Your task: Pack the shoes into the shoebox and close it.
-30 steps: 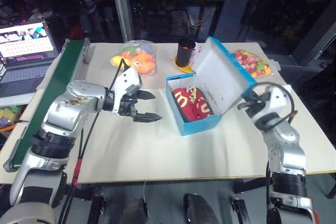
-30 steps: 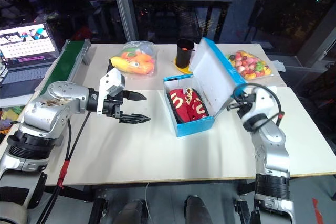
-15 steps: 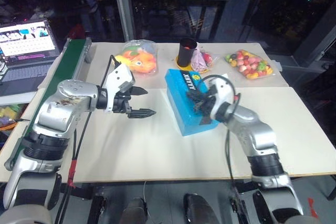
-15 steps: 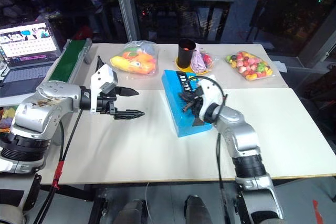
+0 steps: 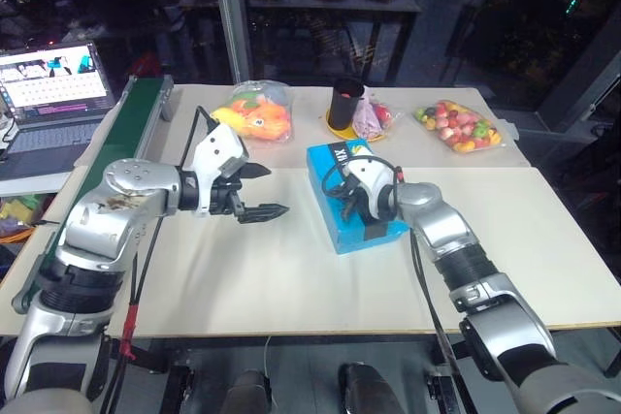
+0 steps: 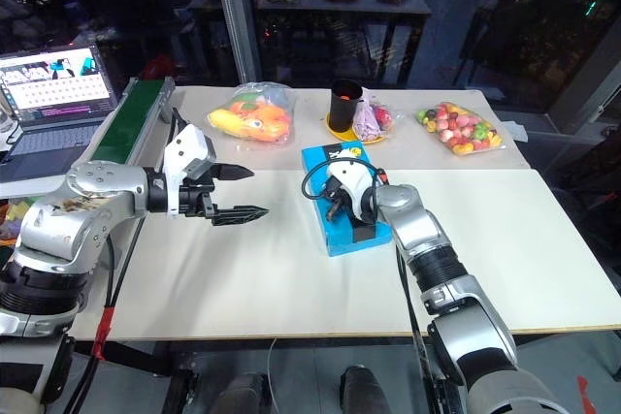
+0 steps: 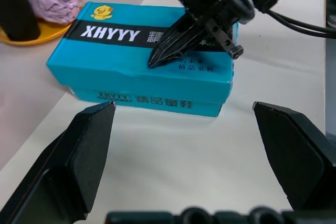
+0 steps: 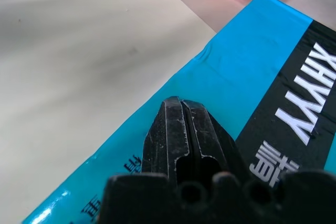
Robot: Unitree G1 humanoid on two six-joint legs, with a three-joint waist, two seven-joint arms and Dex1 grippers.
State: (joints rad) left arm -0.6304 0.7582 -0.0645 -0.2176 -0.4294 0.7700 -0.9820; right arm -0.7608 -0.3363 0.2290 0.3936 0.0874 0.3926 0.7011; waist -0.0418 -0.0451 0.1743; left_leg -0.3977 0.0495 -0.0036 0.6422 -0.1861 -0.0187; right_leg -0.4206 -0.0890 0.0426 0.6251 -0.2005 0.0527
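The shoebox (image 5: 354, 195) lies closed near the middle of the white table (image 5: 291, 278), its lid down with the black printed band facing up, just in front of the black cup (image 5: 343, 102). The right gripper (image 7: 157, 57), fingers pressed together with nothing between them, rests its tips on the lid. The left gripper (image 5: 262, 191) hangs to the left of the box, apart from it, its fingers spread wide and empty.

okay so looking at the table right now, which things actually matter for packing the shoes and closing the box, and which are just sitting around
Part of the job:
- shoebox, cyan, lid down
- right tool, shut, tips on the lid
- left tool, open, apart from the box

Just lying about:
- black cup on a yellow plate
- orange toy in a clear bag
- bag of coloured sweets
- laptop
- green conveyor
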